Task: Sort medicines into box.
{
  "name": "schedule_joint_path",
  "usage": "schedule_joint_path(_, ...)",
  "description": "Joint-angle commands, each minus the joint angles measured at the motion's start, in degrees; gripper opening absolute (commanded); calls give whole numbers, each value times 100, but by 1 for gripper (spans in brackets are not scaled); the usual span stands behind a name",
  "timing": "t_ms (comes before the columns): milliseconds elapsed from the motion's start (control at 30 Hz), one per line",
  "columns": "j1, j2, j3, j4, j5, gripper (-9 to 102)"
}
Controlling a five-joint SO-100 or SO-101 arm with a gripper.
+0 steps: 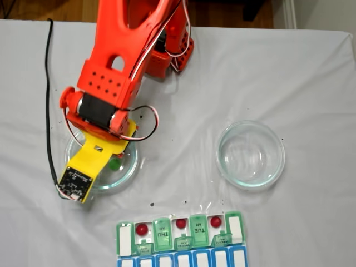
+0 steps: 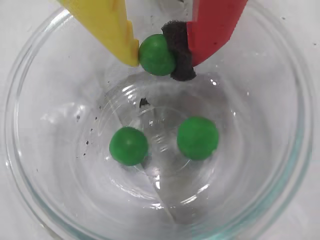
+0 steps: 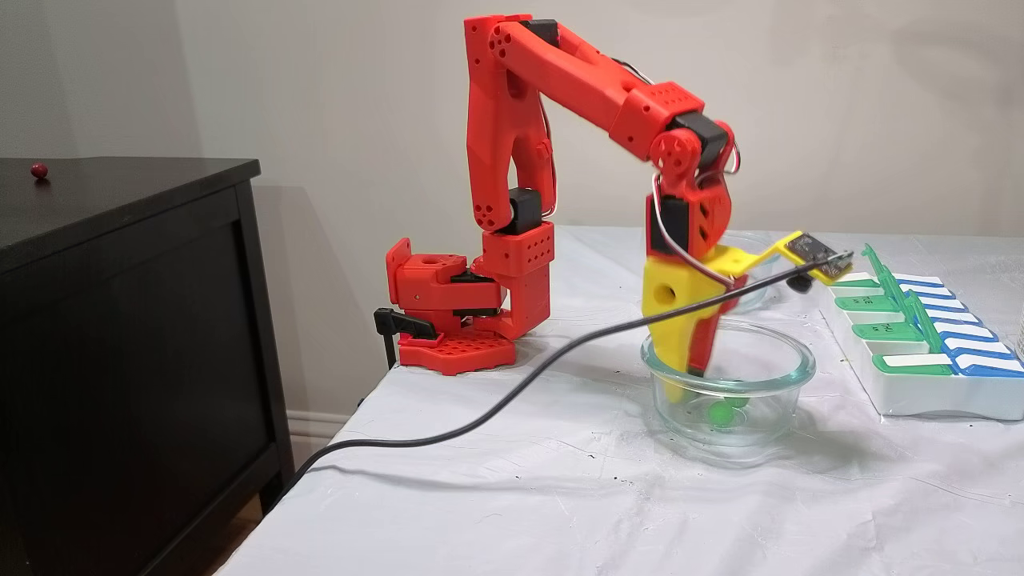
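My gripper (image 2: 160, 56) reaches down into a round glass dish (image 2: 296, 165) and is shut on a green medicine ball (image 2: 156, 53), pinched between the yellow finger (image 2: 112, 25) and the black foam pad of the red finger (image 2: 215, 25). Whether the ball is off the glass I cannot tell. Two more green balls (image 2: 129, 145) (image 2: 197, 138) lie on the dish floor. The box (image 1: 125, 240) lies at the table's front in a fixed view, with three red balls (image 1: 142, 228) (image 1: 181, 223) (image 1: 216, 221) in open compartments. In another fixed view the gripper (image 3: 690, 382) stands inside the dish (image 3: 794, 365).
A second, empty glass dish (image 1: 280, 158) sits to the right of the first. A black cable (image 3: 480, 400) trails from the wrist across the white cloth. One red ball (image 3: 38, 170) lies on a black cabinet (image 3: 120, 320) beside the table. The box (image 3: 920, 392) sits right of the dish.
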Motion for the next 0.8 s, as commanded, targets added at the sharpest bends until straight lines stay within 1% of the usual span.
schedule_joint_path(0,-448,1072,-1336,554,527,0)
schedule_joint_path(100,-861,1213,-1960,589,1354,0)
schedule_joint_path(167,-1266,1266,-2162,185,2487,0)
schedule_joint_path(200,-1406,1283,-2171,44,2804,0)
schedule_joint_path(233,-1626,1310,-2162,-167,3349,0)
schedule_joint_path(333,-2329,1292,-1995,-457,4482,0)
schedule_joint_path(467,-3313,1072,-1512,-984,5774,0)
schedule_joint_path(500,-3463,932,-1494,-976,6064,0)
schedule_joint_path(600,-3797,492,-1503,-1195,6442,0)
schedule_joint_path(767,-3823,-264,-1529,-2180,6882,0)
